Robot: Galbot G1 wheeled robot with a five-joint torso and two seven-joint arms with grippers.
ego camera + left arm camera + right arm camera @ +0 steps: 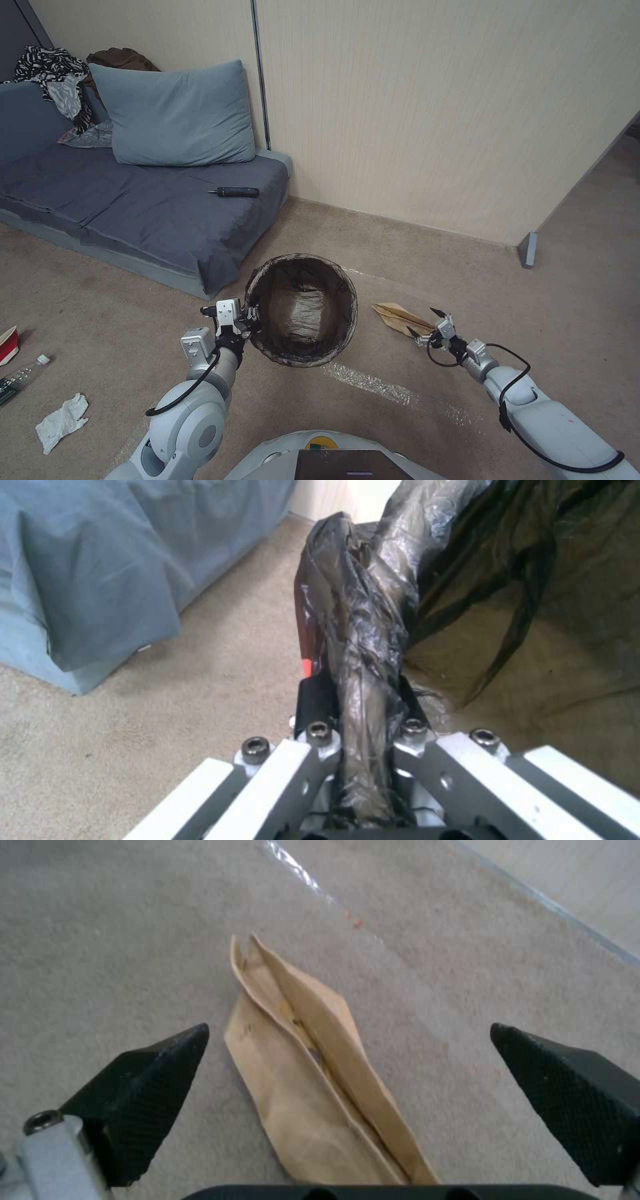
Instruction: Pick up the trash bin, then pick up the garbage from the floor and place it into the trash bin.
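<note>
Holding the trash bin [301, 310] by its rim, the left hand [248, 319] is closed on the dark bag liner [360, 645] that is folded over the edge; in the left wrist view the crinkled plastic runs straight between the two fingers. The bin hangs in front of the robot, mouth tilted toward the head camera, so its inside is seen. The blue sofa [133, 200] is just beyond the bin on the robot's left side, with a pillow [175, 115] and a small dark tool [235, 192] on it.

To the right of the bin, the right hand [424, 324] is opened wide above the tan folded paper [313, 1075], which lies flat on the carpet [413, 267]; its two black fingertips [143, 1090] stand on either side of the paper and do not touch it.

Far to the left of the bin, more garbage lies on the carpet: a crumpled white tissue [61, 421], a small clear bottle [23, 380] and a red-and-white paper cup [8, 345] at the picture's edge
</note>
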